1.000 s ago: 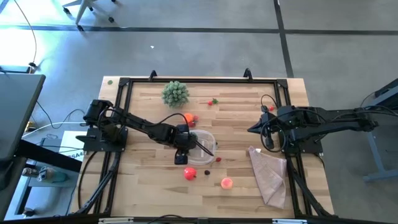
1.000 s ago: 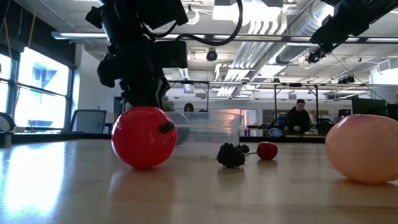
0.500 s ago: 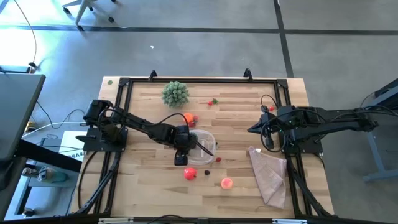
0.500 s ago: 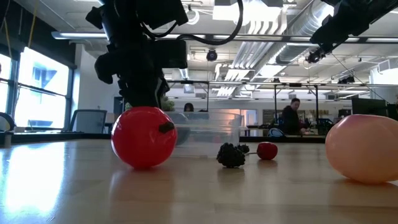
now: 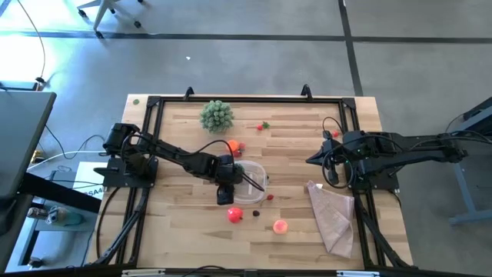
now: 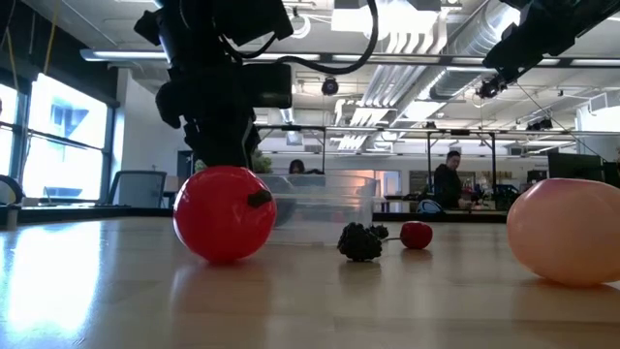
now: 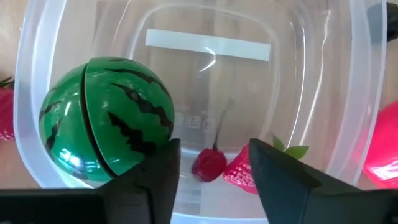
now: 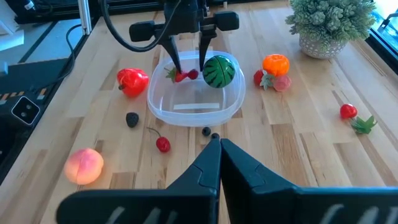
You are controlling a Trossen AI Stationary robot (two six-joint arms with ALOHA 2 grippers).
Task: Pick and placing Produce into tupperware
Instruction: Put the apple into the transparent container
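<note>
The clear tupperware (image 5: pixel 252 185) (image 8: pixel 196 107) sits mid-table. Inside it are a green watermelon ball (image 7: pixel 106 118) (image 8: pixel 219 71), a red cherry (image 7: pixel 208 163) and a strawberry (image 7: pixel 239 175), all lying on its floor. My left gripper (image 7: pixel 214 149) (image 8: pixel 188 65) points down into the tupperware, open, with one finger on each side of the cherry and no touch showing. Other produce lies on the table around it: a red pepper (image 5: pixel 235 215), a peach (image 5: pixel 280 226) and an orange (image 5: pixel 232 146). My right gripper (image 8: pixel 217 146) is shut and waits at the table's right edge (image 5: pixel 311 160).
A loose cherry (image 8: pixel 163 144), a blackberry (image 8: pixel 132 119) and dark berries (image 8: pixel 210 132) lie on the tupperware's near-right side. A red piece with a green leaf (image 5: pixel 264 125) lies farther back. The bushy plant (image 5: pixel 217 115) stands at the far edge, and the tan cloth (image 5: pixel 332 211) lies at the right.
</note>
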